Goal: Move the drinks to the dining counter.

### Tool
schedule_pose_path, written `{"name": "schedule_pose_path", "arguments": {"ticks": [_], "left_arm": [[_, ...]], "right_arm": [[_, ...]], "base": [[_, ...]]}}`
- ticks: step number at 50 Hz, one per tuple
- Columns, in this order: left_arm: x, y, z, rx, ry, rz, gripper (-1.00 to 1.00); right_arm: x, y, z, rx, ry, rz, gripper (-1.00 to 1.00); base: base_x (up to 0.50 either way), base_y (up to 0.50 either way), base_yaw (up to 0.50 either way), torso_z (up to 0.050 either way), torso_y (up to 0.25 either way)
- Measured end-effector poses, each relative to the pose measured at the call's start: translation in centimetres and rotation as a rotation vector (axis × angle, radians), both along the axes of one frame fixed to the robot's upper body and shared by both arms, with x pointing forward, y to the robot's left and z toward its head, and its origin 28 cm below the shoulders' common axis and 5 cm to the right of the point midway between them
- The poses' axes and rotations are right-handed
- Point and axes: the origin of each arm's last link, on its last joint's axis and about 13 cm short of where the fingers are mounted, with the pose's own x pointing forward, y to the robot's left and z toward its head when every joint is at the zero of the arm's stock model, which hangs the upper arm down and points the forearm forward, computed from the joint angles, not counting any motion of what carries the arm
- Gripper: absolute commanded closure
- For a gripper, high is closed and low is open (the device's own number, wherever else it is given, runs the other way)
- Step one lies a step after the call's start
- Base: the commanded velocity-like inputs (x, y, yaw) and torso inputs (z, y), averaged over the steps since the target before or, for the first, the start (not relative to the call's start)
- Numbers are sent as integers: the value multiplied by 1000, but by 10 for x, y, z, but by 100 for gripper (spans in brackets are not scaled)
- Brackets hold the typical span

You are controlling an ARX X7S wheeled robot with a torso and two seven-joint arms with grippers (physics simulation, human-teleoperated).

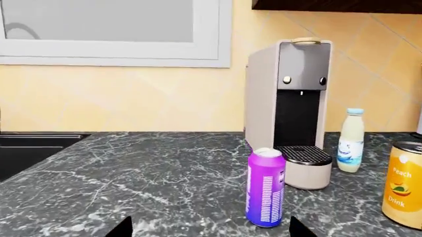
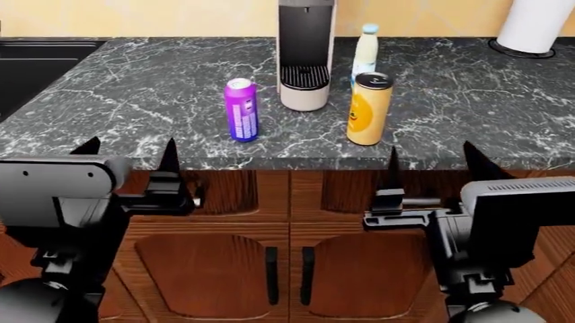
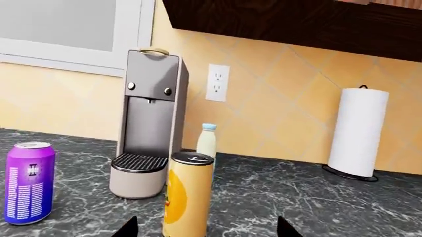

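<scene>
The purple soda can [image 2: 241, 110] with a silver top stood upright left of centre in the head view. The taller orange-yellow can [image 2: 369, 109] stood upright right of centre. Just above it, the slim milky-white bottle [image 2: 364, 51], blue-capped and blue-labelled, stood upright, near the frame's top.

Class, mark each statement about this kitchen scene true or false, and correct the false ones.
1. The purple can stands upright on the marble counter. True.
2. The left gripper holds the orange can. False: it is open and empty, short of the counter.
3. The white bottle lies on its side. False: it stands upright beside the coffee machine.
4. A paper towel roll stands on the counter. True.
5. The right gripper is open. True.
</scene>
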Motion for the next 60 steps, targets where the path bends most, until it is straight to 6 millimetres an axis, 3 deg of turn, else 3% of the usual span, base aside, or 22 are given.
{"name": "schedule_pose_path", "arguments": {"ticks": [18,43,60], "left_arm": [[-6,0,4,22,-8,-35,-100],[2,-9,-7,27,74,-191,-100],[13,-13,-13,36,100,-226,-100]], "right_arm": [[-11,-1,8,-9,-33,25,-100],[-13,3,-1,-9,37,126,-100],[4,4,-9,1,90,168,-100]], "base": [[500,-105,0,0,0],[0,0,0,0,1],[0,0,0,0,0]]}}
